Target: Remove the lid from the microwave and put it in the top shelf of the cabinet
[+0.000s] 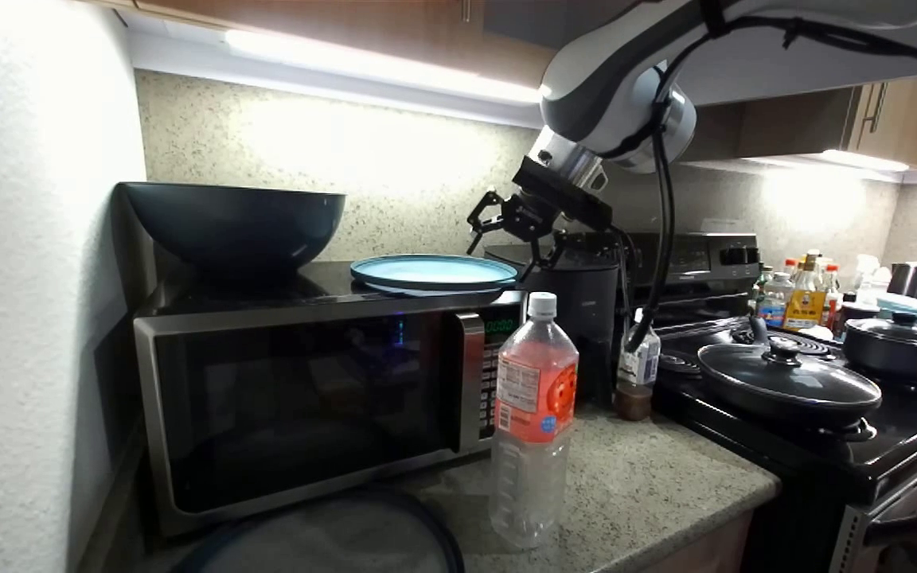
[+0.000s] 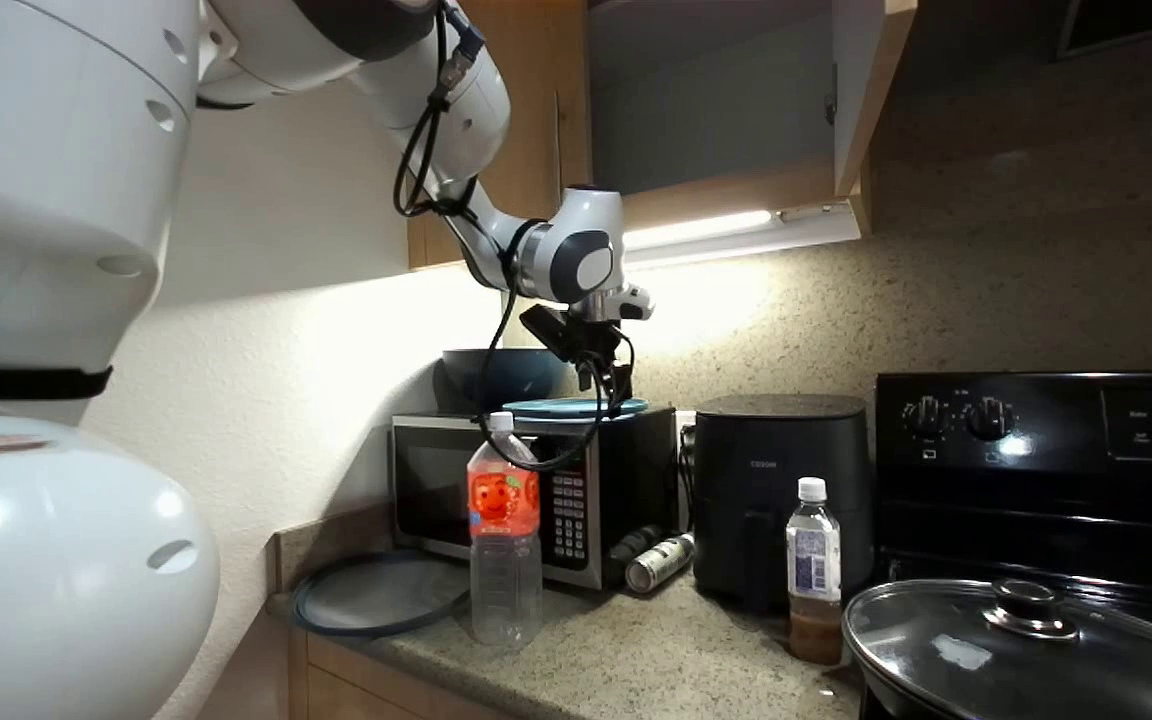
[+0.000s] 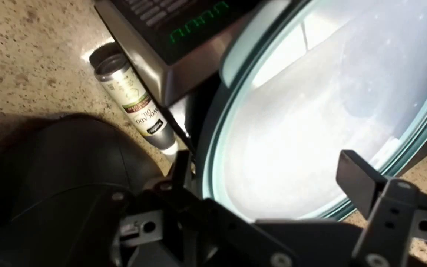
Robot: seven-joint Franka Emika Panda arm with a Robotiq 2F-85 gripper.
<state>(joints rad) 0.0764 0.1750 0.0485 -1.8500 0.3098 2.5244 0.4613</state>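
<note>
The teal-blue lid (image 1: 435, 274) lies flat on top of the microwave (image 1: 307, 406), near its right end. The lid (image 2: 566, 408) and microwave (image 2: 568, 510) show in both exterior views. My gripper (image 1: 498, 261) is open and empty, tilted down at the lid's right edge. In the wrist view the lid (image 3: 291, 148) fills the gap between the spread fingers (image 3: 265, 165); one finger is beside its rim, the other overlaps the rim. I cannot tell whether they touch it. The cabinet (image 2: 716, 120) hangs above with a door open; its upper part is out of view.
A dark bowl (image 1: 243, 227) stands left of the lid on the microwave. A tall plastic bottle (image 1: 534, 422) stands in front. A black air fryer (image 2: 781, 490) and a lying oil bottle (image 3: 135, 100) are at the right. The open cabinet door (image 2: 866, 90) juts forward.
</note>
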